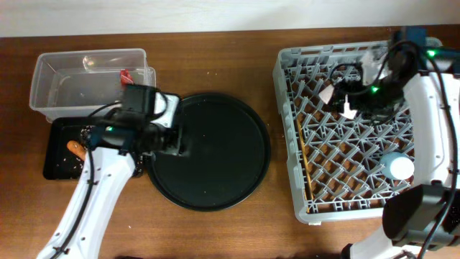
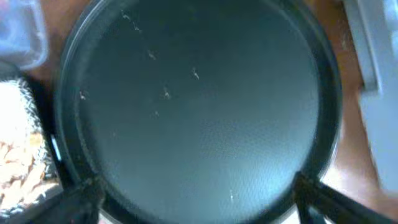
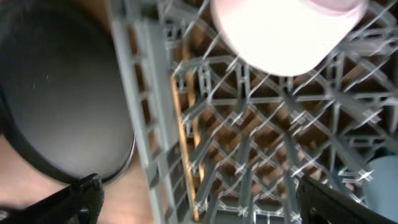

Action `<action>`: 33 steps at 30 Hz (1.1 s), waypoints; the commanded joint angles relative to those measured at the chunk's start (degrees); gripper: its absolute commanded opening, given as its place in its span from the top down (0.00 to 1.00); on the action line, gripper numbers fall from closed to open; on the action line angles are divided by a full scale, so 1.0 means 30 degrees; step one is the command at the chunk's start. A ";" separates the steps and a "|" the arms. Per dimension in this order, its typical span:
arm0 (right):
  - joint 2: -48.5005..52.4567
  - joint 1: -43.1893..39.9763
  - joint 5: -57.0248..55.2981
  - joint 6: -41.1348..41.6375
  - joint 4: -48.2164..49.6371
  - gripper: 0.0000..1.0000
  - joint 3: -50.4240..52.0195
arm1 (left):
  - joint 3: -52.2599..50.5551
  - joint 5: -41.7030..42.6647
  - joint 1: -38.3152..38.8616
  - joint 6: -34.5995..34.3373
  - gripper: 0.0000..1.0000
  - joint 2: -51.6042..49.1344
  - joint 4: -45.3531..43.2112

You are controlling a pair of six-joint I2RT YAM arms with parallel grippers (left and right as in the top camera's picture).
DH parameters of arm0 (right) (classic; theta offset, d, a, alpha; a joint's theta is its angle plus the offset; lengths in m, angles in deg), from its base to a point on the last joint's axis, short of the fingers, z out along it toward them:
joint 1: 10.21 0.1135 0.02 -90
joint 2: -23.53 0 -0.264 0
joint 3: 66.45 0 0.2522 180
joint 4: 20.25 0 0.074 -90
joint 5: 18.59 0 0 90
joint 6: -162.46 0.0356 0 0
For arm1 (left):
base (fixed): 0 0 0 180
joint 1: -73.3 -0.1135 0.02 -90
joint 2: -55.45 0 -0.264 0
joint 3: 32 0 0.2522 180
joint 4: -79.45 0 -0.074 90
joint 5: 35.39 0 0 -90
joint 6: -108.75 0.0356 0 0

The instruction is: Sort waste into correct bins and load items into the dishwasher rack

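Note:
The grey dishwasher rack (image 1: 287, 137) stands at the right. A light-blue cup (image 1: 397, 166) sits in its near right part, and wooden chopsticks (image 1: 303, 155) lie along its left side. My right gripper (image 1: 338, 97) hovers open and empty over the rack (image 3: 208, 205). A white bowl (image 3: 289, 31) lies ahead of it, and a chopstick (image 3: 186, 137) and the cup (image 3: 382, 180) also show there. My left gripper (image 1: 172, 140) is open and empty (image 2: 199, 211). The clear tub (image 1: 86, 79) holds the red wrapper (image 1: 126, 74). The black rectangular tray (image 1: 54, 162) holds the sausage (image 1: 74, 147) and beige scraps (image 2: 18, 162). I cannot make out the plate.
A large round black tray (image 1: 215, 155) lies in the middle, under my left gripper; a few crumbs dot it in the left wrist view (image 2: 205, 112). It also shows at the left of the right wrist view (image 3: 56, 93). Brown wooden table (image 1: 237, 230) surrounds everything.

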 commanded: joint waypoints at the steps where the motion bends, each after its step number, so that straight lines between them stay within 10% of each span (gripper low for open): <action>1: -0.0306 0.0204 -0.2186 0.0488 -0.0933 0.02 -0.0160 | 0.2718 -0.1413 0.0036 0.1428 0.01 -0.0605 0.2484; 9: -0.5049 -0.0233 -0.2346 0.0474 0.1501 0.02 0.1836 | 0.2732 -0.1931 -0.1654 0.1821 0.01 0.1909 0.3657; 21: -1.9766 -0.0248 -0.3330 0.0481 0.9333 0.02 1.6298 | -0.7847 -0.2725 -0.1639 0.1931 0.01 1.3114 -0.4022; 33: -1.9008 -0.0248 -0.3330 0.0481 0.8306 0.02 1.6670 | -0.7941 -0.2725 -0.1639 0.1931 0.01 1.3296 -0.3985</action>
